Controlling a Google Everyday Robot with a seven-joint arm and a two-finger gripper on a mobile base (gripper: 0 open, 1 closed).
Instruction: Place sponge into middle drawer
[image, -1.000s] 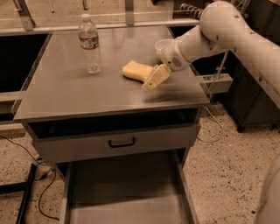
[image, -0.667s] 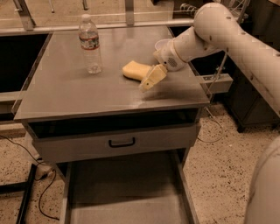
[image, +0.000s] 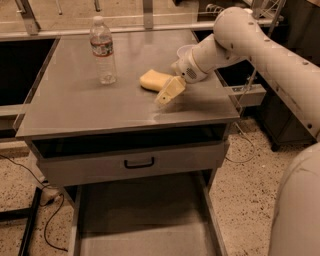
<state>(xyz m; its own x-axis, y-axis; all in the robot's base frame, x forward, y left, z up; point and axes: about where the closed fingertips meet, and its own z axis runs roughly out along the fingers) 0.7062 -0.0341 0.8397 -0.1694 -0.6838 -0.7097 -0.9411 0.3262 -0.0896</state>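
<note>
The gripper is low over the grey cabinet top, angled toward 7 o'clock. It is spread wide open. The sponge lies flat on the cabinet top, right beside the gripper at its 10 o'clock. A water bottle stands upright at the sponge's 10 o'clock. The middle drawer stands open at 6 o'clock, below the closed drawer front.
</note>
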